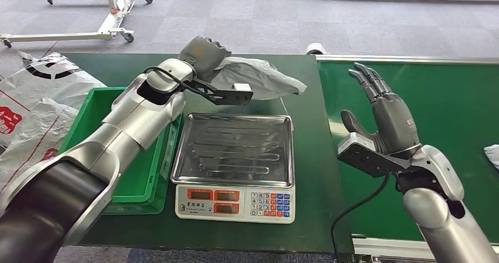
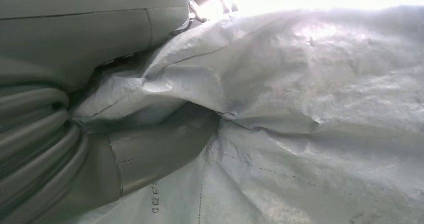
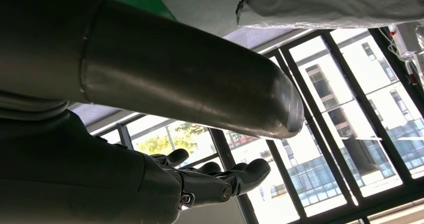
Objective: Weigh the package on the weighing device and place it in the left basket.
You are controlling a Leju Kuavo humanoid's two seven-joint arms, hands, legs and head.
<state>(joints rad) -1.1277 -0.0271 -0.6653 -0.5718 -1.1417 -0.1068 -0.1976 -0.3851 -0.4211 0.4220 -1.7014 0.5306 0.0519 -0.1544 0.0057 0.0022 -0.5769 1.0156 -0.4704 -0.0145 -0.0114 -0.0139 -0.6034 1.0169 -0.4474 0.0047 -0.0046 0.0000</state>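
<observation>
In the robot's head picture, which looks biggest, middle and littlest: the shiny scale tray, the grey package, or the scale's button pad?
Largest to smallest, as they look in the head view:
1. Scale tray
2. Grey package, held by the left hand, which hides part of it; it also lies farther off
3. Button pad

Head cam sits high on me, looks forward and down over scale (image 1: 235, 166) and green table (image 1: 306, 157). My left wrist cam jammed right against grey package (image 2: 310, 108), same one head cam sees far behind scale. My right wrist cam tilts up toward windows (image 3: 345, 134).
</observation>
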